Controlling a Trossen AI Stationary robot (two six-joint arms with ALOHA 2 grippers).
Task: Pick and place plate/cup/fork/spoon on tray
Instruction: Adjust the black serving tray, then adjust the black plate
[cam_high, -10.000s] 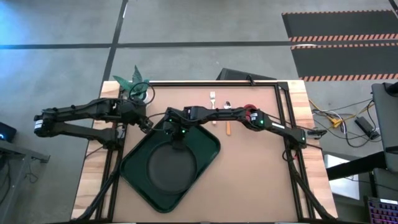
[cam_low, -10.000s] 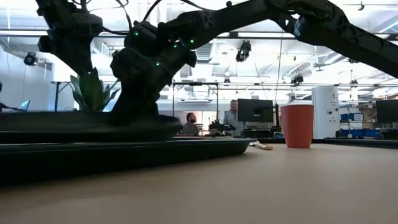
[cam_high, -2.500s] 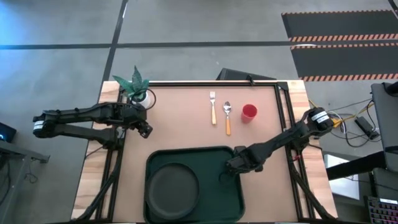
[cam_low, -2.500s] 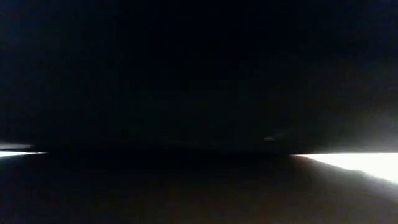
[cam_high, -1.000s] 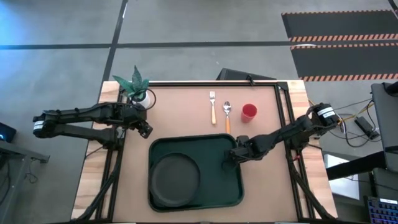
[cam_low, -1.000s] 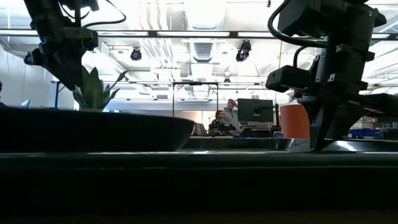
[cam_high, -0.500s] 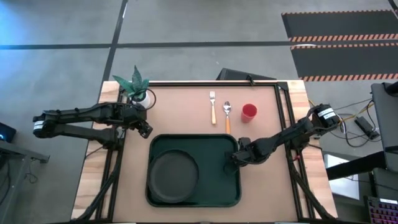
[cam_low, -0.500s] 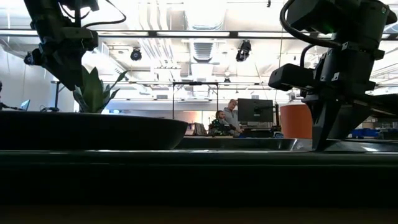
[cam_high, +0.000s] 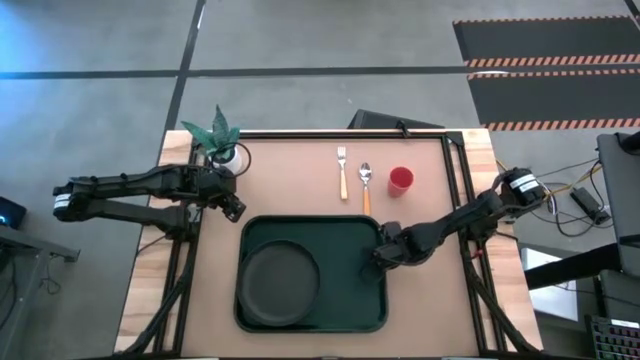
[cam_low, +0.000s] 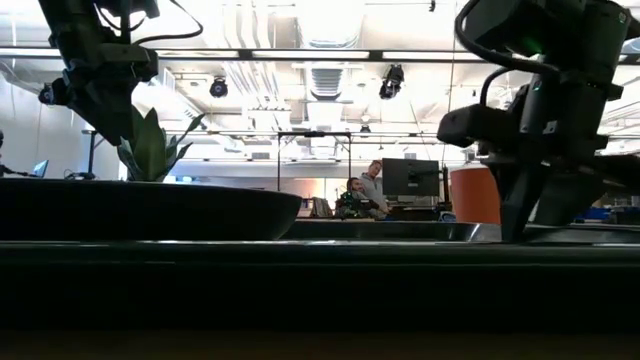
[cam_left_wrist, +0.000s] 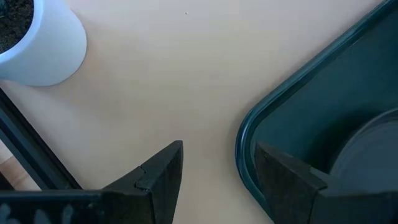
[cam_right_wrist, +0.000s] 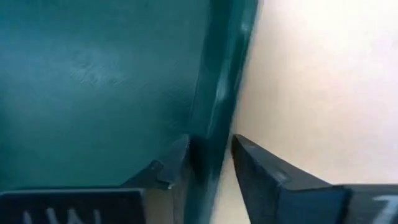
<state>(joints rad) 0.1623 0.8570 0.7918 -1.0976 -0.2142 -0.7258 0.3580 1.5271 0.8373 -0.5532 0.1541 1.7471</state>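
Observation:
The dark green tray (cam_high: 340, 300) lies flat near the table's front, with the dark plate (cam_high: 278, 284) resting in its left half. My right gripper (cam_high: 384, 252) is part open around the tray's right rim, close to its far right corner. My left gripper (cam_high: 233, 206) is open and empty, just off the tray's far left corner (cam_left_wrist: 249, 140). The fork (cam_high: 342, 172), the spoon (cam_high: 366, 186) and the red cup (cam_high: 400, 181) sit on the table beyond the tray. In the low view the tray's rim (cam_low: 300, 250) fills the foreground. My right gripper has the tray's raised right rim (cam_right_wrist: 214, 134) between its two fingers, one finger (cam_right_wrist: 169, 169) inside the tray and one (cam_right_wrist: 258, 168) outside. The fingers come from above, slanting in from the table's right. The tray lies flat on the table.
A white pot with a green plant (cam_high: 220, 140) stands at the far left corner, close to my left arm. A black frame rail (cam_high: 455, 190) runs along the table's sides. People sit at desks in the room beyond (cam_low: 365, 190). Bare tabletop lies right of the tray.
My right gripper, astride the rim, has slid the tray a little toward the table's far edge and turned it squarer to the table. The plate has ridden along in it. In the last half second almost nothing has moved.

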